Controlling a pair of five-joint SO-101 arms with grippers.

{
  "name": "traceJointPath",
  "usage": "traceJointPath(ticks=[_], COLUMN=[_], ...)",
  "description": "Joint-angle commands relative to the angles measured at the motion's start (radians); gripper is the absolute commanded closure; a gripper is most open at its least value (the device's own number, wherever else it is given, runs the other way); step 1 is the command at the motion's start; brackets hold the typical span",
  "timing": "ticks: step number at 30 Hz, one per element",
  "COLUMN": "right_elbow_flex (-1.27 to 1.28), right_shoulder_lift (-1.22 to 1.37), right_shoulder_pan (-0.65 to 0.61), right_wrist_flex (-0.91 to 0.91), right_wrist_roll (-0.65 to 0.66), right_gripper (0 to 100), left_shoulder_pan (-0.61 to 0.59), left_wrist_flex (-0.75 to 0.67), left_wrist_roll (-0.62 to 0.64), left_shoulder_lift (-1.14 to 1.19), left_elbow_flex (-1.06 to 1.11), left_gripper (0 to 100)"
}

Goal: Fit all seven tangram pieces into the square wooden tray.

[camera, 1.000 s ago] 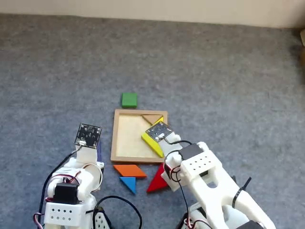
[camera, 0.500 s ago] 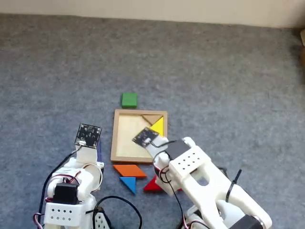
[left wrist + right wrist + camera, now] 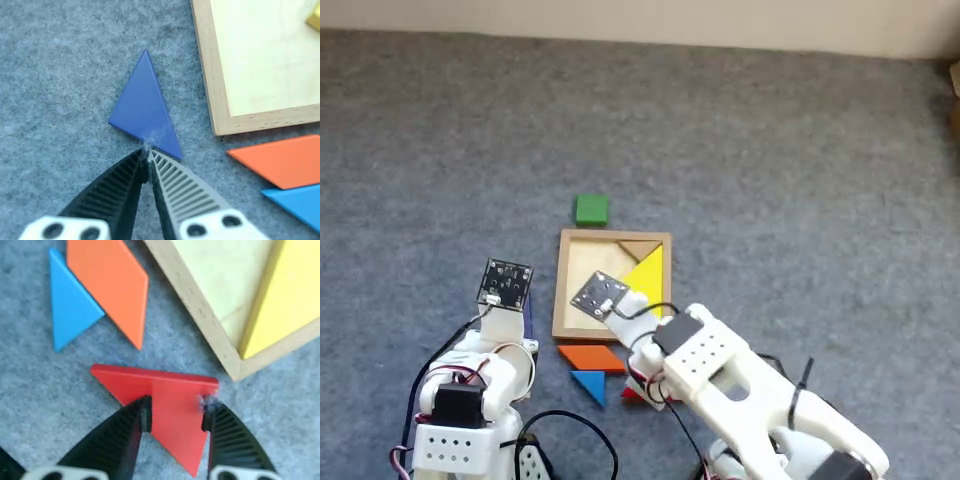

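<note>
The square wooden tray point(image 3: 563, 290) holds a yellow triangle point(image 3: 648, 272) and a brown triangle point(image 3: 640, 247) on its right side. In front of it lie an orange parallelogram point(image 3: 592, 357), a light blue triangle point(image 3: 588, 383) and a red triangle point(image 3: 170, 390). My right gripper point(image 3: 175, 415) is part shut on the red triangle, holding it low over the table, one finger at each side of it. A dark blue triangle point(image 3: 142, 110) lies left of the tray. My left gripper point(image 3: 147, 152) is shut, its tips at that triangle's near edge. A green square point(image 3: 591, 209) sits behind the tray.
Grey carpet covers the table all around. The tray's near rim point(image 3: 200, 315) runs close to the red triangle, and its left rim point(image 3: 210, 75) lies beside the dark blue triangle. The right arm point(image 3: 710, 355) hangs over the tray's near right corner.
The right gripper kept hold of the red triangle, while the yellow triangle stayed flat in the tray. It moved left, carrying the red triangle with it. The left arm stayed still.
</note>
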Motion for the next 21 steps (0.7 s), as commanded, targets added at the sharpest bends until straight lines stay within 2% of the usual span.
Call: traceJointPath(ticks=[1,4,9,13,16,21], right_elbow_flex=[0.091,0.108,0.108,0.084,0.035,-0.042], right_shoulder_lift=[0.001,-0.007,-0.007,-0.007,-0.007,-0.008], right_shoulder_pan=[0.048,0.160,0.377,0.535,0.588,0.598], right_wrist_flex=[-0.048,-0.036,-0.039,-0.045,-0.041,-0.039], right_wrist_roll=[0.002,0.014,0.241,0.319,0.330,0.327], right_gripper=[83.6,83.6,83.6,83.6,83.6,83.6], left_shoulder_pan=[0.007,0.007,0.007,0.007,0.007,0.007], left_wrist_flex=[0.003,0.003,0.003,0.003,0.003,0.003], left_wrist_roll=[-0.005,-0.005,-0.005,-0.005,-0.005,-0.005], left_shoulder_lift=[-0.041,-0.041,-0.041,-0.041,-0.041,-0.041], left_elbow_flex=[0.021,0.021,0.021,0.021,0.021,0.021], left_gripper=[100,100,100,100,100,100])
